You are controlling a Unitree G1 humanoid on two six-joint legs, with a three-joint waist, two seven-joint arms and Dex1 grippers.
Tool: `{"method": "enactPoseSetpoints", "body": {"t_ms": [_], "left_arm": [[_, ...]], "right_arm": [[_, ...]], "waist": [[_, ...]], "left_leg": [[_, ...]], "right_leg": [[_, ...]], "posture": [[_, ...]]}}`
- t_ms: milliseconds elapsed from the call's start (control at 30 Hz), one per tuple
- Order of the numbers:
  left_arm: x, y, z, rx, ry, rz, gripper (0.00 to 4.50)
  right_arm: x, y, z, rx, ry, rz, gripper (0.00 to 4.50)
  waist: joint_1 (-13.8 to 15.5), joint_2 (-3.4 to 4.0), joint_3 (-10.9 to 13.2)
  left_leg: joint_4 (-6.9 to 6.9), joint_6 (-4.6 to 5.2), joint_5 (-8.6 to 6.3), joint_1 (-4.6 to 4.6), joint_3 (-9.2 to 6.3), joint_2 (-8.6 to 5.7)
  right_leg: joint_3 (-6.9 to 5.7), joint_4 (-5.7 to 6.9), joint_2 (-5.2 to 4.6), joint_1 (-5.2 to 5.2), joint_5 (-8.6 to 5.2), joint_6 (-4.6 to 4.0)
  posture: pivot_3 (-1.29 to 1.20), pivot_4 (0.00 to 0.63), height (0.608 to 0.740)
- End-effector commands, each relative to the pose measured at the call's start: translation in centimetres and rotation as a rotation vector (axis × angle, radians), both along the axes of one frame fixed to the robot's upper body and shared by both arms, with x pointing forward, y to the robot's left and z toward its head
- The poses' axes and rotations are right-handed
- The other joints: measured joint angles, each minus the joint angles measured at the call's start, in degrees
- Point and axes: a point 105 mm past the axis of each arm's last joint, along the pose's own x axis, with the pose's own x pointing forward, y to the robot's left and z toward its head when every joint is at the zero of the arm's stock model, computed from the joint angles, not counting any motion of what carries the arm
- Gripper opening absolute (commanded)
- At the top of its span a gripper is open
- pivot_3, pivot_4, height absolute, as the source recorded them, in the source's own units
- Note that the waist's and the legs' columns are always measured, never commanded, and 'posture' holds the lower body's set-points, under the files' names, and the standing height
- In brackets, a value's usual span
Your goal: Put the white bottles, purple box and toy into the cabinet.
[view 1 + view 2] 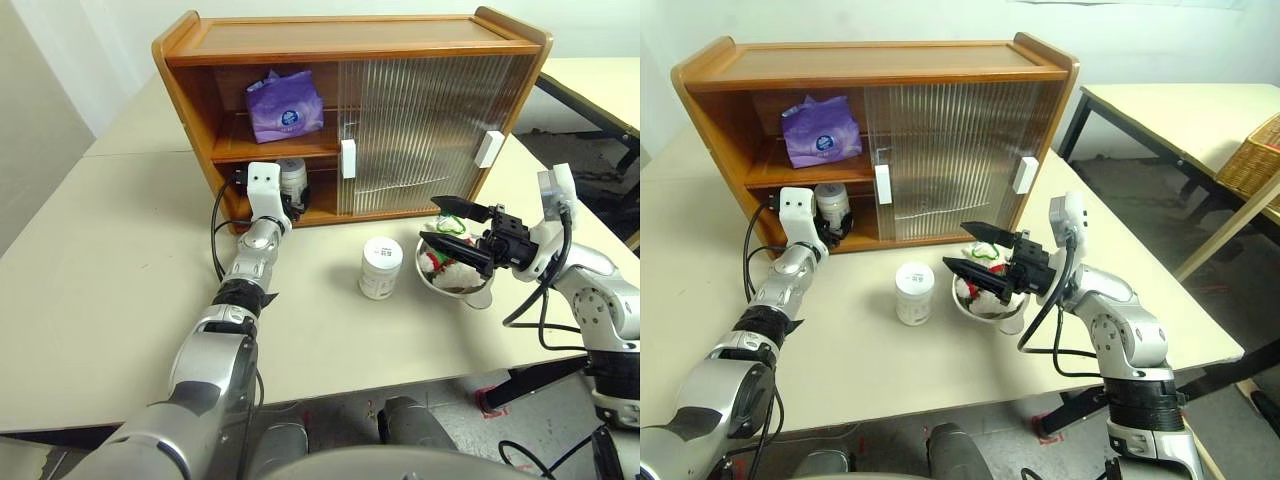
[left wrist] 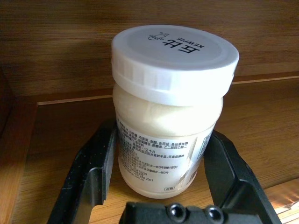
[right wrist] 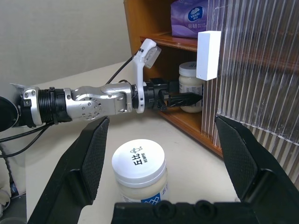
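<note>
From my head, I see the cabinet at the far side of the table. Its left part is open. The purple box sits on the top shelf. My left gripper reaches into the bottom shelf, and one white bottle stands between its fingers. The other bottle stands on the table, near the cabinet front. Just right of it is a bowl with the toy inside. My right gripper hangs over the bowl with its fingers spread wide and nothing in them.

From my left wrist, the bottle stands up straight on the wooden shelf. My two black fingers sit on both sides of it, very close. I cannot tell if they press it or have let go.

From my right wrist, my fingers are far apart. The table bottle stands between them, farther off. Past it, my left gripper is at the bottle on the bottom shelf. The purple box is on the shelf above. A white handle sticks out from the ribbed door.
</note>
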Motion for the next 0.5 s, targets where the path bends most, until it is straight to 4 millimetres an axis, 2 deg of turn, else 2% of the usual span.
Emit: {"method": "enactPoseSetpoints", "body": {"t_ms": [33,133,400,500], "left_arm": [[0.3,-0.1,0.5,0.028,-0.014,-0.012,3.42],[0.3,0.1,0.5,0.038,-0.014,-0.002,4.45],[0.1,-1.0,1.8,-0.022,-0.081,-0.068,4.48],[-0.7,-1.6,2.1,-0.048,-0.103,-0.122,4.48]], "right_arm": [[-0.1,0.1,0.3,0.000,-0.009,0.003,4.50],[0.0,0.1,0.3,-0.001,-0.010,0.002,4.50],[0.3,0.2,0.3,0.001,-0.011,0.010,4.50],[0.4,0.3,0.2,0.001,-0.010,0.017,4.50]], "waist": [[0.0,0.00,0.0],[0.0,0.00,0.0],[0.1,0.00,0.0],[0.1,0.00,0.0]], "left_leg": [[0.00,0.00,0.00,0.00,0.00,0.00],[0.00,0.00,0.00,0.00,0.00,0.00],[0.01,0.00,0.00,0.00,0.00,0.00],[-0.02,0.00,0.00,-0.03,0.00,0.00]], "right_leg": [[0.00,0.00,0.00,0.00,0.00,0.00],[0.00,0.00,0.00,0.00,0.00,0.00],[0.00,0.00,0.00,0.04,0.00,0.00],[0.00,0.00,0.00,0.07,0.00,0.00]], "posture": [[-0.24,0.000,0.740],[-0.23,0.000,0.740],[-0.22,0.000,0.740],[-0.21,0.000,0.740]]}}
